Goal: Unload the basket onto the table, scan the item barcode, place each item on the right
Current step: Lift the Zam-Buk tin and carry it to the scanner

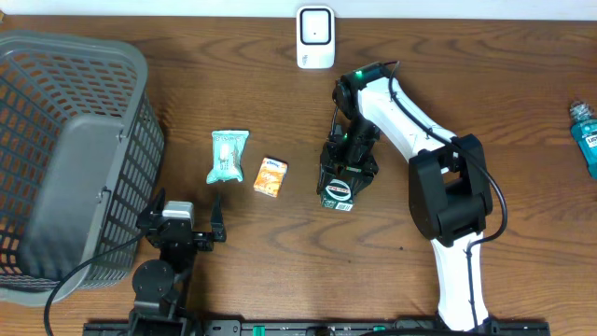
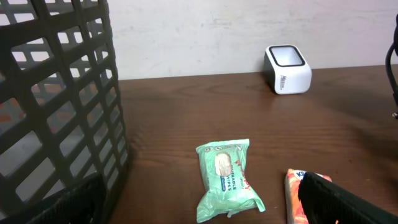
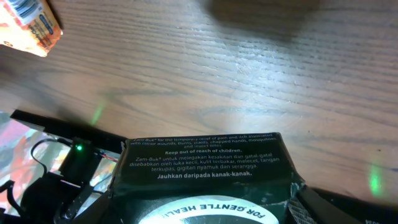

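The right jaws were closed on the dark box (image 1: 338,189), gripping it by its two sides just above the middle of the surface (image 1: 485,75); whether the box touched the wood could not be told. The left jaws stood wide apart and held nothing, raised at the near edge beside the basket (image 1: 140,159).

Just left of the dark box lay a small orange box (image 1: 271,176), and left of that a green pack of wipes (image 1: 229,156), the two near each other but apart. The scanner (image 1: 315,37) stood at the far edge, well apart from the held box. A blue bottle (image 1: 585,135) lay at the right edge. The surface was brown wood with a plain grain, and a pale wall (image 2: 205,31) rose behind it.

Only the overhead view showed the bottle and both arms together. The left wrist and overhead views both showed the wall, and the scanner's window facing upward and tilted. The right wrist view alone showed the white print on the dark box's face and a green glint on the wood, with the orange box at its top left corner
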Controlling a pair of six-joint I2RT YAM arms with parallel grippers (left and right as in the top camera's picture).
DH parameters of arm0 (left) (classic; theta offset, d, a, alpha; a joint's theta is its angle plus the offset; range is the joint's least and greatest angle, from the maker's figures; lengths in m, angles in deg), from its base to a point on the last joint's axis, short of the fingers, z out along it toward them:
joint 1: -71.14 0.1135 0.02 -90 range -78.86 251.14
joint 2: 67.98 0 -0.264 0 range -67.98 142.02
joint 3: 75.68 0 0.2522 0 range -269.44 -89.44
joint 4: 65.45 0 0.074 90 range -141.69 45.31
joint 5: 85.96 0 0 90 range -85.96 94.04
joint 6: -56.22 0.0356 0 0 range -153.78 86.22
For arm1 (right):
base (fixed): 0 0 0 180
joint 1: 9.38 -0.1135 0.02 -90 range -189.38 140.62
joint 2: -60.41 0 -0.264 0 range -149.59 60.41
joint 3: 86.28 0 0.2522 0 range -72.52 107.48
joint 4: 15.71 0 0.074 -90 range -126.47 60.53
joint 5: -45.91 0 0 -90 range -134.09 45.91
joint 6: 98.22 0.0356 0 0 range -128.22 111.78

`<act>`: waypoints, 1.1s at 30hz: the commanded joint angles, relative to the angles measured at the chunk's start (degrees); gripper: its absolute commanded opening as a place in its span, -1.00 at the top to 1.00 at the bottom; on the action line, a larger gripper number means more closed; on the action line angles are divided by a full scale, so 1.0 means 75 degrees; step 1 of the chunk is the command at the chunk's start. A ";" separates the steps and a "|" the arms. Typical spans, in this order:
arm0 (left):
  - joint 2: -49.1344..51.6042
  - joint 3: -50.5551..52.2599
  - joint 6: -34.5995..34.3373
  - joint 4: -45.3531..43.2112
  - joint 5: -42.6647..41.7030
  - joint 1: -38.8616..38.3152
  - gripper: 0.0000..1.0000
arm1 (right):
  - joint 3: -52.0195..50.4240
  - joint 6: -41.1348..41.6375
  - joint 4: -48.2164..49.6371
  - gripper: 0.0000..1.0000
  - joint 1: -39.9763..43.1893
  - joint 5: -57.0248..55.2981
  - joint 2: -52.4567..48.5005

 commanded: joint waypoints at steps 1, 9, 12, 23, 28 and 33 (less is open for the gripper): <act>-0.0015 0.0157 -0.0038 0.0277 0.0102 0.0017 -0.95 | 0.0119 -0.0198 0.0166 0.38 0.0006 0.0254 0.0017; -0.0015 0.0157 -0.0035 0.0277 0.0099 0.0017 -0.96 | 0.0621 0.0221 0.1247 0.41 0.0096 0.0752 0.0017; -0.0015 0.0157 -0.0038 0.0277 0.0099 0.0017 -0.95 | 0.1285 0.0213 0.1655 0.40 0.0219 0.0778 0.0017; -0.0015 0.0157 -0.0038 0.0277 0.0099 0.0017 -0.95 | 0.2116 0.0221 0.5365 0.39 0.0289 -0.2547 -0.0020; -0.0015 0.0157 -0.0038 0.0277 0.0099 0.0017 -0.95 | 0.2110 0.0219 0.6983 0.28 0.0192 -0.3955 -0.0163; -0.0015 0.0157 -0.0038 0.0277 0.0102 0.0017 -0.95 | 0.2110 0.0210 0.8480 0.18 0.0166 -0.4978 -0.0568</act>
